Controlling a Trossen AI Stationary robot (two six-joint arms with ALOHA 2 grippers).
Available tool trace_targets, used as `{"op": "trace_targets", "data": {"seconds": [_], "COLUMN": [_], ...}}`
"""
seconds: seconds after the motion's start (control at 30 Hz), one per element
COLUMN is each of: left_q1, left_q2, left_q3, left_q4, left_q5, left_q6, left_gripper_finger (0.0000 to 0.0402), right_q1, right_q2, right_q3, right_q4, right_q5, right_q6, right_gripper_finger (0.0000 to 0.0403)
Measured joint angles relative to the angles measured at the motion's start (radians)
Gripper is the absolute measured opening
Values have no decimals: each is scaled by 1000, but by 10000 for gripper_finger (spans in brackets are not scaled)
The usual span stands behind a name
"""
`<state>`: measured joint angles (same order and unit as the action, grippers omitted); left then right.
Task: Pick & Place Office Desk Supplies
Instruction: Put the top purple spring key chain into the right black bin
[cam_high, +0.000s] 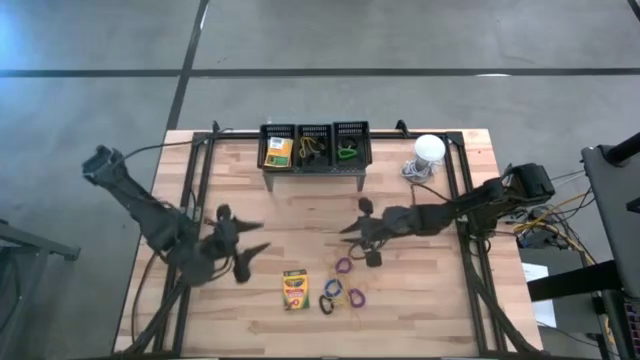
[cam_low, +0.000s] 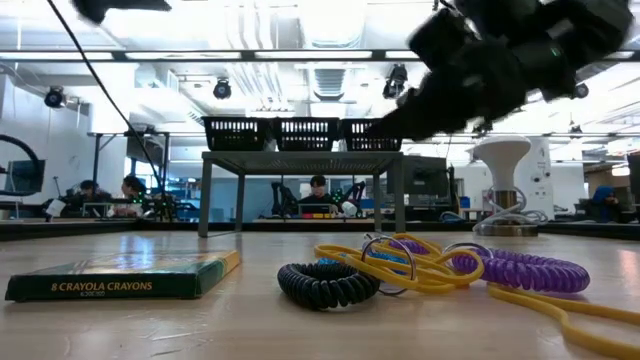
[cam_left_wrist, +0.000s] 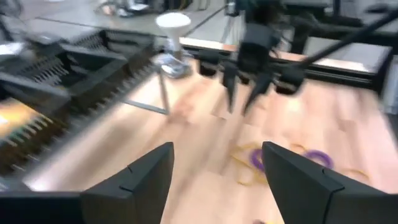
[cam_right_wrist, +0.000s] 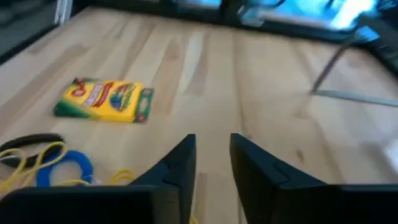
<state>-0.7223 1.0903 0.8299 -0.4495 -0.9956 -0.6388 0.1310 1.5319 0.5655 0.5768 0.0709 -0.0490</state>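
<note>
A yellow-and-green crayon box (cam_high: 295, 288) (cam_right_wrist: 104, 99) (cam_low: 120, 279) lies flat on the table's near middle. Beside it, purple (cam_high: 344, 265) (cam_low: 520, 268), blue (cam_high: 333, 288) (cam_right_wrist: 62, 169) and black (cam_high: 326, 304) (cam_low: 325, 283) elastic loops lie tangled with thin yellow rubber bands (cam_low: 425, 265). My left gripper (cam_high: 262, 238) (cam_left_wrist: 217, 149) hovers open, left of the box. My right gripper (cam_high: 352, 222) (cam_right_wrist: 213, 140) hovers above the table, just beyond the loops, its fingers a small gap apart and holding nothing.
A grey perforated stand (cam_high: 315, 172) at the far middle carries three black baskets: one holds a crayon box (cam_high: 279, 150), one yellow bands (cam_high: 312, 148), one a green loop (cam_high: 347, 152). A white dome-shaped object (cam_high: 430, 150) stands at the far right. Bare wood lies between the arms.
</note>
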Motion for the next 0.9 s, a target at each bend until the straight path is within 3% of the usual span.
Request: {"op": "trace_targets", "data": {"seconds": [0.1, 0.27, 0.43, 0.53, 0.73, 0.9], "left_q1": [-54, -60, -61, -61, -63, -63], "left_q2": [-7, -7, -7, -2, 10, 20], "left_q3": [-120, -267, -347, -372, -414, -429], "left_q4": [115, 270, 323, 331, 349, 362], "left_q5": [14, 156, 215, 235, 267, 271], "left_q6": [-48, -67, -130, -166, -219, -226], "left_gripper_finger": [239, 227, 219, 214, 206, 205], "right_q1": [5, 44, 86, 112, 153, 140], "right_q2": [-7, 59, 198, 269, 289, 296], "right_q3": [147, 364, 430, 451, 480, 441], "right_q4": [-304, -671, -673, -710, -803, -801], "right_q5": [-51, -172, -221, -158, 61, -32], "right_q6": [-8, -5, 62, 59, 148, 221], "right_gripper_finger": [128, 179, 228, 243, 235, 210]}}
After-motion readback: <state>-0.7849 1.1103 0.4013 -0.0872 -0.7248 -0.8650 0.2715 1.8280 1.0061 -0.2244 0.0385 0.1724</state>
